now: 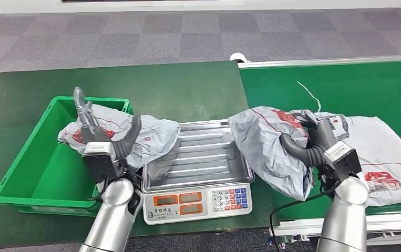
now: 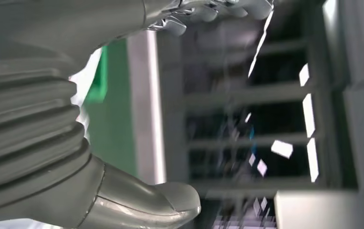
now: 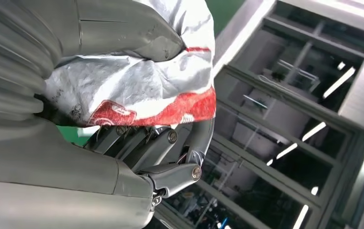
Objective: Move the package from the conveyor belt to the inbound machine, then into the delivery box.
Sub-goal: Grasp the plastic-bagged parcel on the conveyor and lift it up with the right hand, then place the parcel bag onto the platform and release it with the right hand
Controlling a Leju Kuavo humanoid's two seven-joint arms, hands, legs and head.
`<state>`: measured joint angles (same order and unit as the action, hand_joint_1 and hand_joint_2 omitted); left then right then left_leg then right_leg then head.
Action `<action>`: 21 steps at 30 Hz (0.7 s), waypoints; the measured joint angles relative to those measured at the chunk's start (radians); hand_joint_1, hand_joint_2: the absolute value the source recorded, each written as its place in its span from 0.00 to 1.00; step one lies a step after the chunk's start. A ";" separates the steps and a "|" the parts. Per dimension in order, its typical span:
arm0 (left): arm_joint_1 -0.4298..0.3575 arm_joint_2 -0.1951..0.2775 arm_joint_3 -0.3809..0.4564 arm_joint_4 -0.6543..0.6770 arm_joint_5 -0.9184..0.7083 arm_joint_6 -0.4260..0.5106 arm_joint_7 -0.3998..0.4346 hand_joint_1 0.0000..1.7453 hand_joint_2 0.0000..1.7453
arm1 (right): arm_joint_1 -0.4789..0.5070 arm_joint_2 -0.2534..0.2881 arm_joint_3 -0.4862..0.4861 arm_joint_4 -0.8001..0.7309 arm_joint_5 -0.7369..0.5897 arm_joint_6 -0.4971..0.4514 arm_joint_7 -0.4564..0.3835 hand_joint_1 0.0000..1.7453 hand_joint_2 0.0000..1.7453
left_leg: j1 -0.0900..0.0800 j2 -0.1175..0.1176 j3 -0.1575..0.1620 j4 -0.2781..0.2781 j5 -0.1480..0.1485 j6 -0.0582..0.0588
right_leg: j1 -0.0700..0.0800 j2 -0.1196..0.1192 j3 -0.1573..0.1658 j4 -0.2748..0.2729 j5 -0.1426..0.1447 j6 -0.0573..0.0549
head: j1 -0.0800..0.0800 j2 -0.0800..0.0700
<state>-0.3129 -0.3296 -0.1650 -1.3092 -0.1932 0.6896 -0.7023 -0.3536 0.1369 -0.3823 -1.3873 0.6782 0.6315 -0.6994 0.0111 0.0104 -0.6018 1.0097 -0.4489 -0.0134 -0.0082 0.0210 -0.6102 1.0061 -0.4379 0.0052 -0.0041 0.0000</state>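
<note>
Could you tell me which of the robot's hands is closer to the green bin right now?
Left. The left hand is raised over the green bin, by the package lying across its rim. The right hand grips another package beyond the scale.

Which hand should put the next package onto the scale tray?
Right. The right hand already grips a grey package lifted off the belt, beside the scale tray. The left hand is over the green box.
</note>
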 joint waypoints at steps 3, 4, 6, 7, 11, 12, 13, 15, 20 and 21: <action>0.016 0.001 0.055 -0.080 -0.015 0.006 0.000 0.00 1.00 | -0.061 0.014 0.020 0.030 0.066 0.012 0.000 1.00 1.00 | 0.000 0.000 0.001 0.000 0.001 0.000 | 0.000 0.000 0.001 0.000 0.000 0.000 | 0.000 0.000; 0.019 0.002 0.069 -0.099 -0.014 0.006 0.000 0.00 1.00 | -0.078 0.018 0.026 0.040 0.082 0.022 0.000 1.00 1.00 | 0.000 -0.001 0.001 0.000 0.001 0.001 | 0.000 0.000 0.001 0.000 0.000 0.000 | 0.000 0.000; 0.025 0.003 0.093 -0.129 -0.009 0.006 0.000 0.00 1.00 | -0.119 0.026 0.040 0.077 0.126 0.037 0.003 1.00 1.00 | 0.000 -0.001 0.000 0.000 0.001 0.001 | 0.000 0.000 0.002 0.000 0.001 0.001 | 0.000 0.000; 0.027 0.004 0.104 -0.141 -0.003 0.007 0.000 0.00 1.00 | -0.141 0.029 0.052 0.105 0.155 0.039 0.009 1.00 1.00 | 0.000 -0.001 0.001 0.000 0.001 0.001 | 0.000 0.000 0.002 0.000 0.001 0.001 | 0.000 0.000; 0.030 0.005 0.123 -0.164 0.024 0.008 0.001 0.00 1.00 | -0.218 0.034 0.106 0.237 0.269 0.039 0.052 1.00 1.00 | 0.000 -0.002 0.002 0.000 0.002 0.001 | 0.000 -0.001 0.003 0.001 0.001 0.001 | 0.000 0.000; 0.031 0.005 0.125 -0.165 0.030 0.008 0.001 0.00 1.00 | -0.240 0.037 0.121 0.280 0.301 0.039 0.066 1.00 1.00 | 0.000 -0.002 0.002 0.000 0.002 0.002 | 0.000 -0.001 0.003 0.001 0.001 0.001 | 0.000 0.000; 0.031 0.005 0.127 -0.166 0.039 0.008 0.001 0.00 1.00 | -0.263 0.040 0.140 0.330 0.343 0.039 0.084 1.00 1.00 | 0.000 -0.002 0.003 0.000 0.002 0.001 | 0.000 -0.001 0.003 0.001 0.001 0.001 | 0.000 0.000; 0.031 0.005 0.128 -0.166 0.058 0.008 0.001 0.00 1.00 | -0.307 0.045 0.185 0.432 0.439 0.039 0.121 1.00 1.00 | 0.000 0.000 0.004 0.000 0.002 0.001 | 0.000 0.000 0.004 0.001 0.001 0.001 | 0.000 0.000; 0.029 0.005 0.121 -0.166 0.134 0.008 0.000 0.00 1.00 | -0.353 0.076 0.298 0.613 0.565 0.039 0.162 1.00 1.00 | 0.000 -0.003 0.005 0.000 0.003 0.000 | 0.001 -0.001 0.005 0.001 0.001 0.001 | 0.000 0.000; 0.029 0.005 0.117 -0.166 0.145 0.008 0.000 0.00 1.00 | -0.358 0.085 0.320 0.641 0.581 0.039 0.166 1.00 1.00 | 0.000 -0.003 0.006 0.000 0.003 0.000 | 0.001 -0.001 0.005 0.001 0.001 0.001 | 0.000 0.000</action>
<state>-0.2843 -0.3246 -0.0476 -1.4751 -0.0481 0.6973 -0.7019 -0.7115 0.2219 -0.0625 -0.7465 1.2589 0.6706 -0.5333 0.0111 0.0075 -0.5963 1.0100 -0.4461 -0.0131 -0.0073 0.0197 -0.6054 1.0067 -0.4367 0.0059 -0.0043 0.0000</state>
